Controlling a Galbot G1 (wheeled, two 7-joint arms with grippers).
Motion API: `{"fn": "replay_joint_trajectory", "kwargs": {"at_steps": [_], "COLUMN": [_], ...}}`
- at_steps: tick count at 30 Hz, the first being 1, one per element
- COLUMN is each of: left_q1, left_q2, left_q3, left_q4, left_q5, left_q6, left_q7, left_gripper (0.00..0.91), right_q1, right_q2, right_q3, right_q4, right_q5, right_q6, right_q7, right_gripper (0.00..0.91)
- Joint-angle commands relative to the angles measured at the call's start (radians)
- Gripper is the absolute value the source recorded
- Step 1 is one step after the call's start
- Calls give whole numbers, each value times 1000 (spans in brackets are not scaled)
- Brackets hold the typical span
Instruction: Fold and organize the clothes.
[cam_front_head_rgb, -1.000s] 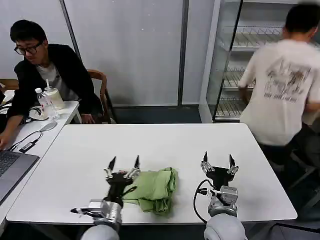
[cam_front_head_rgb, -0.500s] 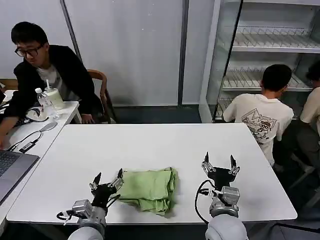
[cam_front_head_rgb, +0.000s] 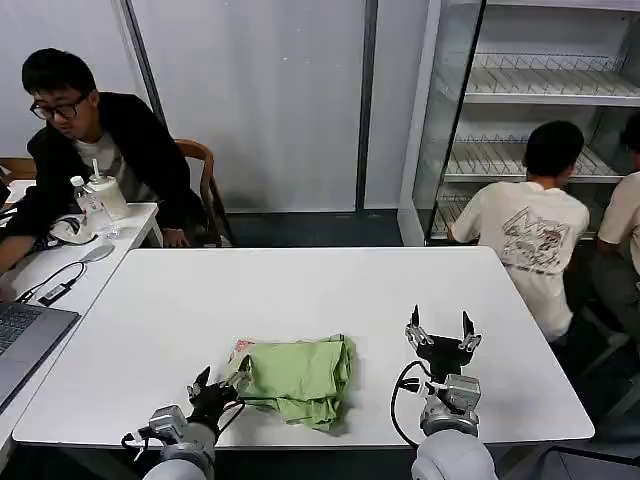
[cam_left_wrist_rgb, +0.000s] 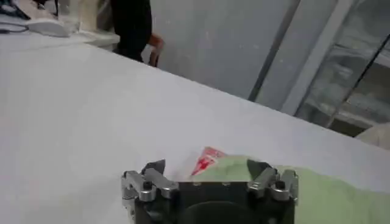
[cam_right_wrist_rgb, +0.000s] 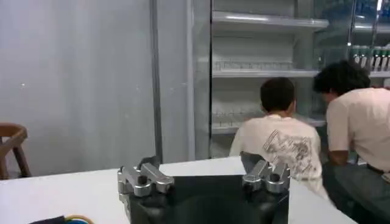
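The white table (cam_front_head_rgb: 300, 290) fills the room's middle, a glass-door cabinet (cam_front_head_rgb: 520, 110) behind. The folded green T-shirt (cam_front_head_rgb: 300, 378) lies near the front edge, a red print corner peeking out. The left gripper (cam_front_head_rgb: 218, 388), spread, sits at its edge; the right gripper (cam_front_head_rgb: 440, 335) waits spread, well apart. Best slide 1 finger under cleanly.

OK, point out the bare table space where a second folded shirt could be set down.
The white table is bare across its far half, beyond the folded green T-shirt. It is also bare toward its left edge, and between the shirt and the right gripper. The crowded spot is the near edge, where the left gripper sits against the shirt.
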Motion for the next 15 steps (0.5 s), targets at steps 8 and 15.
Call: {"fn": "replay_joint_trajectory", "kwargs": {"at_steps": [8,15], "left_q1": [2,4], "left_q2": [-10,-11], "left_q3": [50,72], "left_q4": [44,72], "left_q5": [3,40], "left_q6": [0,-32], "left_q7": [9,7], "left_gripper": [907,20], "right_q1": [1,-2], "right_q2": [3,2], "right_q3": [-1,1], "right_q4": [1,2], "right_q5": [-1,-1], "right_q6": [0,2], "right_q7": [1,1], "right_gripper": [907,907]}}
